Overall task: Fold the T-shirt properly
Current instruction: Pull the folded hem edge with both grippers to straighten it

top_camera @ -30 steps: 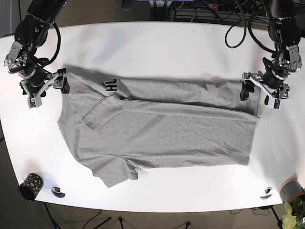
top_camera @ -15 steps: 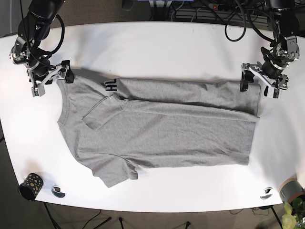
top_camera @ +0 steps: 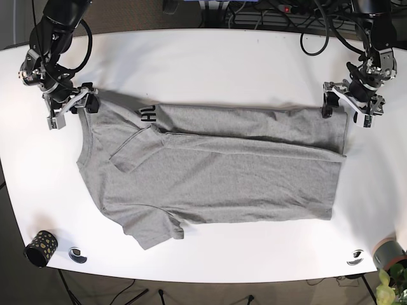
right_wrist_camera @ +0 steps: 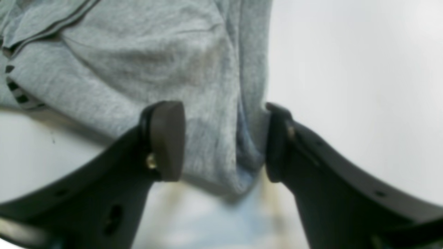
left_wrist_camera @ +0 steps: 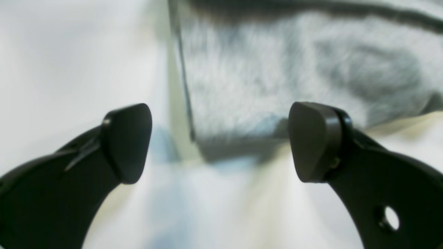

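A grey T-shirt (top_camera: 210,168) lies flat on the white table (top_camera: 210,60), its far long edge folded over with black lettering showing. My left gripper (top_camera: 329,105) is open at the shirt's far right corner. In the left wrist view the corner of the shirt (left_wrist_camera: 277,69) sits just beyond the gripper (left_wrist_camera: 219,141) and between its spread fingers. My right gripper (top_camera: 86,105) is open at the far left shoulder corner. In the right wrist view the gripper (right_wrist_camera: 225,138) straddles a bunched fold of the shirt (right_wrist_camera: 207,86).
A black dotted cup (top_camera: 39,248) and a small round object (top_camera: 77,255) sit at the near left. Another small round object (top_camera: 355,257) and a grey pot with a plant (top_camera: 389,257) sit at the near right. Cables run behind the table's far edge.
Both grippers have shifted a little toward the table's far side and closer to the shirt's far corners. The shirt has not moved.
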Controlling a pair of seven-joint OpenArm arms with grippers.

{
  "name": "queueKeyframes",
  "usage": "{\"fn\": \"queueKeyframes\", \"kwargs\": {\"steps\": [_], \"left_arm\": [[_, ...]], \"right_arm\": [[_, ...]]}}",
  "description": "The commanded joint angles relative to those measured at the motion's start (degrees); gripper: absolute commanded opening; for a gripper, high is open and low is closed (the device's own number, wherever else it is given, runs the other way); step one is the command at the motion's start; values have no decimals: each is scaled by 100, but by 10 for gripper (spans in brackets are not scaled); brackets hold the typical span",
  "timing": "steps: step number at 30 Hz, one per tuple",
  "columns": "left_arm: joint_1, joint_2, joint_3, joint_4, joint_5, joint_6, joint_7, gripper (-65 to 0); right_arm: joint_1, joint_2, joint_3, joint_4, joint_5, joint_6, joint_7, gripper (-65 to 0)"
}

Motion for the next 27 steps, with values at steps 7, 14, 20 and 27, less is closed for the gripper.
{"fn": "queueKeyframes", "kwargs": {"steps": [7, 14, 20, 27], "left_arm": [[-535, -99, 256, -568, -48, -39, -86, -332], [-631, -99, 511, -647, -39, -39, -69, -549], [-403, -134, 397, -445, -48, -39, -51, -646], [195, -134, -166, 109, -48, -39, -51, -650]], "right_arm": [[22, 13, -181, 60, -5, 14, -19, -544], [13, 13, -189, 60, -5, 14, 131, -650], [-31, 39, -189, 78, -5, 14, 131, -650], [-444, 48, -154, 720, 4, 14, 122, -650]]}}
